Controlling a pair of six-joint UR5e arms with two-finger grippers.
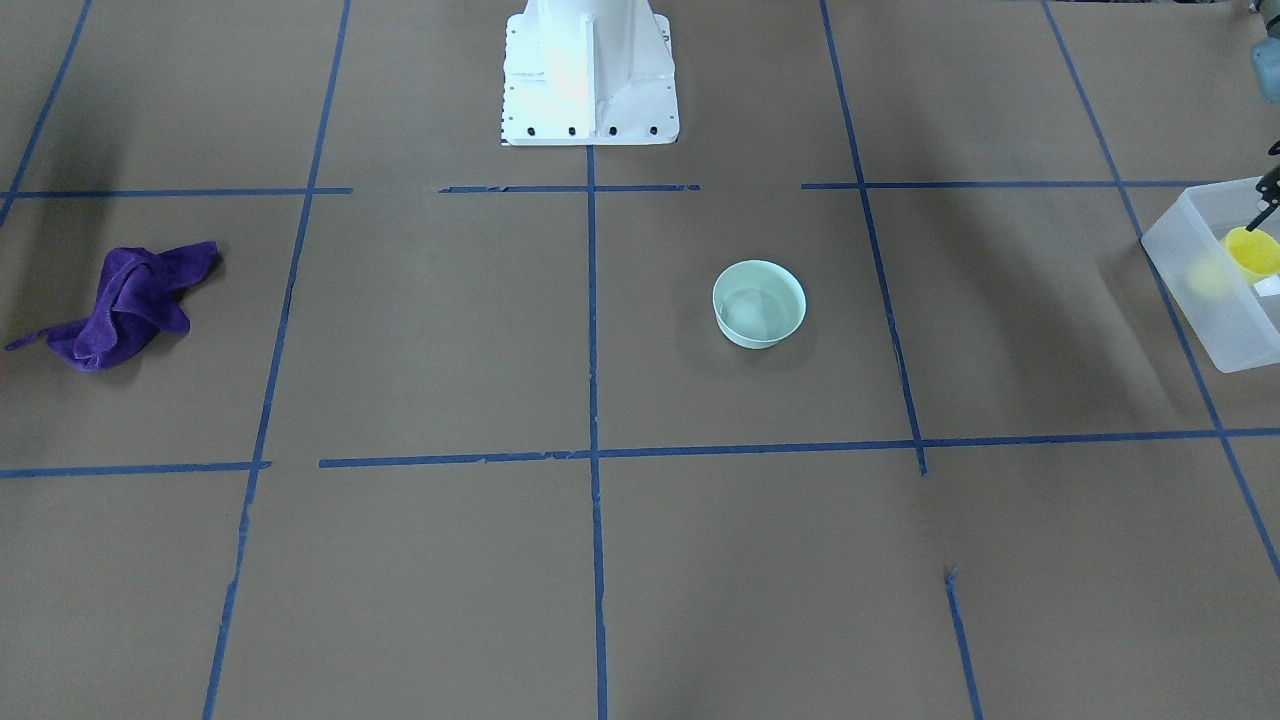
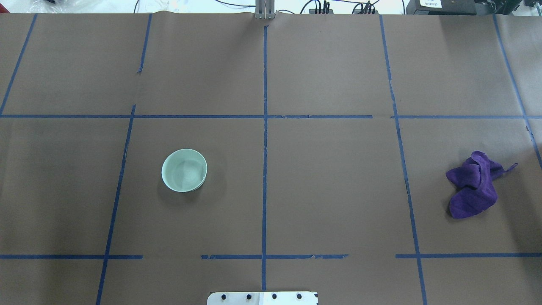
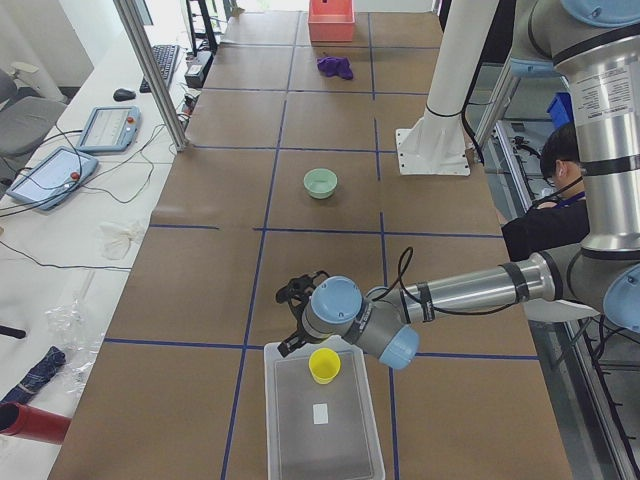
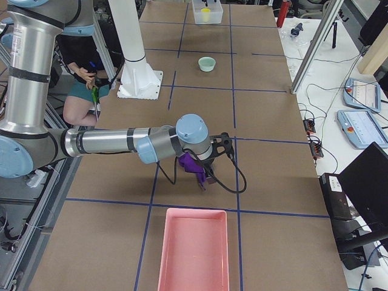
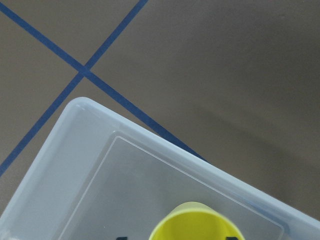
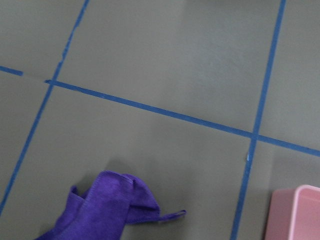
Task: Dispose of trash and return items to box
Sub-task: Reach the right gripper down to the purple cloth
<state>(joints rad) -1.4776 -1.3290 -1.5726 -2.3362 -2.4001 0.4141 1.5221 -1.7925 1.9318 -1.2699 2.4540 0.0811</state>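
Observation:
My left gripper [image 1: 1262, 213] is open above the yellow cup [image 1: 1252, 252], which stands in the near end of the frosted white box [image 1: 1195, 300]. The exterior left view shows the same gripper [image 3: 300, 318], cup [image 3: 323, 365] and box [image 3: 325, 430]. In the left wrist view the cup [image 5: 197, 222] sits at the bottom edge, inside the box [image 5: 100, 165]. The mint-green bowl [image 1: 759, 303] stands alone on the table, also in the overhead view [image 2: 184, 170]. My right gripper [image 4: 206, 173] hangs over a purple cloth [image 4: 191, 165]; it is open.
The purple cloth [image 2: 474, 186] lies crumpled on the robot's right side [image 1: 125, 305]. A pink bin [image 4: 194, 248] stands at that end of the table, its corner in the right wrist view [image 6: 295, 215]. The white robot base [image 1: 590, 75] is at the table's edge.

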